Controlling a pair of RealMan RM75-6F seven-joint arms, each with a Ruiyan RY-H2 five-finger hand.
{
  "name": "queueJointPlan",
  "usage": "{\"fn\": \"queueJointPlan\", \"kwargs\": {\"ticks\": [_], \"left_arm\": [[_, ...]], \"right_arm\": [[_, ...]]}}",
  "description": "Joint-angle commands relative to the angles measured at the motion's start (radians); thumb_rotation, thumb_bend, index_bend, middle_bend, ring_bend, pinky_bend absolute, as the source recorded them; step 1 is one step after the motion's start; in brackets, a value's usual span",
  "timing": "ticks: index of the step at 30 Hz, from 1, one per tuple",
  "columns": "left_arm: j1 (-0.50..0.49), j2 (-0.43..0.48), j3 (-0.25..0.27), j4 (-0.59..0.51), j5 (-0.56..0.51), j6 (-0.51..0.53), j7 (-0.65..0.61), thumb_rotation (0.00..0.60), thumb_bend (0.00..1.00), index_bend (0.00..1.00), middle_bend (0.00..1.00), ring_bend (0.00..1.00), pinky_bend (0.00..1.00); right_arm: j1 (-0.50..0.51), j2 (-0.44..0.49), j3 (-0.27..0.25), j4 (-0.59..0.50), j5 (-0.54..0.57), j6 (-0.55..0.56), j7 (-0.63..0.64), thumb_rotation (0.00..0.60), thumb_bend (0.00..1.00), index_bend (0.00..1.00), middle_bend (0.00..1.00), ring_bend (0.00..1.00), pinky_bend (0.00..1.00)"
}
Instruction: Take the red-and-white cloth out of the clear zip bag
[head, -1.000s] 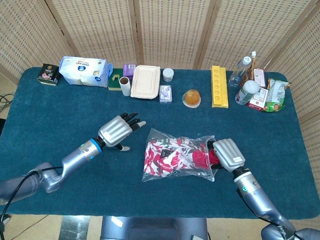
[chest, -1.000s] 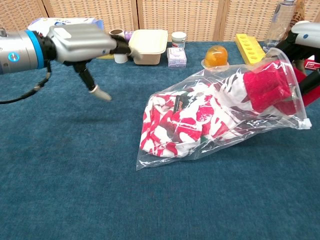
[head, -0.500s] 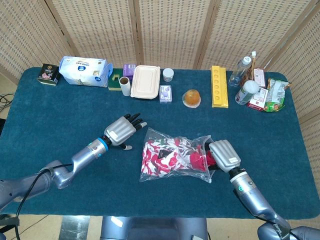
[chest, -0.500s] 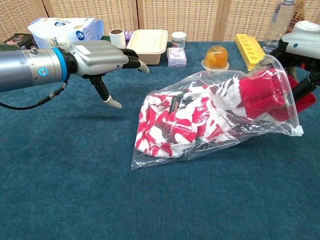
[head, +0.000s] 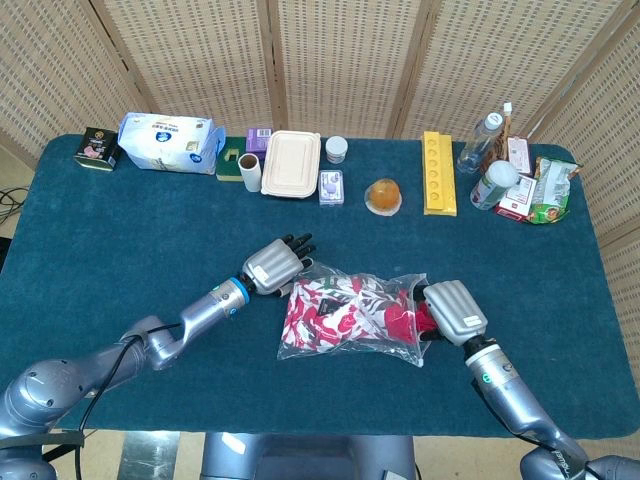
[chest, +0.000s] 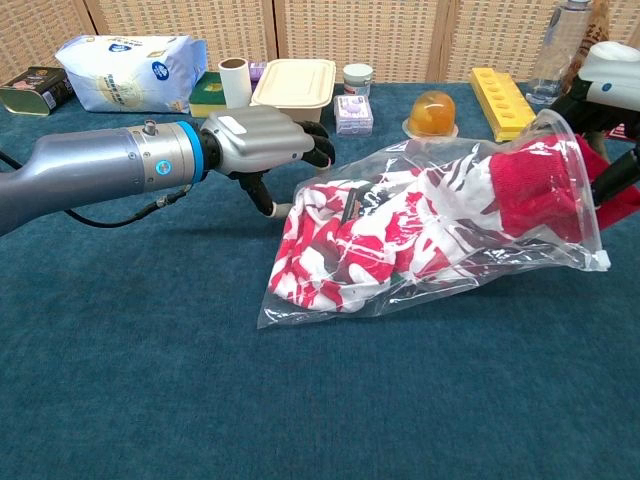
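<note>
The clear zip bag (head: 395, 335) (chest: 500, 270) lies at the table's front middle, with the red-and-white cloth (head: 325, 308) (chest: 345, 235) bunched inside it. A plain red part of the cloth sits at the bag's right end. My right hand (head: 456, 312) (chest: 610, 75) grips that right end and holds it raised off the table. My left hand (head: 274, 265) (chest: 258, 140) reaches in from the left with fingers apart, its fingertips at the bag's upper left corner, holding nothing.
Along the far edge stand a dark tin (head: 97, 148), a tissue pack (head: 168, 142), a beige lunch box (head: 291, 162), a small jar (head: 336, 149), an orange domed item (head: 383, 195), a yellow tray (head: 438, 172), a bottle (head: 481, 140) and snack packs (head: 545, 190).
My left hand has moved right and now reaches the bag's left corner. The bag has shifted slightly left while my right hand keeps hold of its right end.
</note>
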Motion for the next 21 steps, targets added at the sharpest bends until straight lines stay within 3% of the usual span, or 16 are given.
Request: {"fn": "queueJointPlan", "kwargs": {"ticks": [1, 8, 15, 21], "left_arm": [[-0.007, -0.009, 0.002, 0.014, 0.008, -0.005, -0.009, 0.600, 0.40, 0.45, 0.16, 0.05, 0.24], [-0.002, -0.008, 0.015, 0.029, 0.023, 0.002, -0.028, 0.600, 0.48, 0.61, 0.22, 0.09, 0.27], [0.028, 0.035, 0.035, -0.008, 0.026, 0.015, -0.053, 0.600, 0.49, 0.63, 0.24, 0.10, 0.28], [0.102, 0.174, 0.065, -0.163, 0.031, 0.092, -0.067, 0.600, 0.50, 0.63, 0.26, 0.12, 0.28]], "right_arm": [[-0.002, 0.004, 0.000, -0.002, -0.003, 0.003, 0.004, 0.600, 0.31, 0.73, 0.59, 0.70, 0.62], [-0.003, 0.012, 0.002, -0.008, -0.008, 0.001, 0.021, 0.600, 0.31, 0.73, 0.60, 0.69, 0.62], [0.000, 0.008, 0.000, -0.010, -0.016, -0.007, 0.033, 0.600, 0.31, 0.73, 0.60, 0.69, 0.62], [0.002, 0.010, -0.002, -0.020, -0.039, -0.002, 0.037, 0.600, 0.31, 0.73, 0.60, 0.70, 0.62]]}}
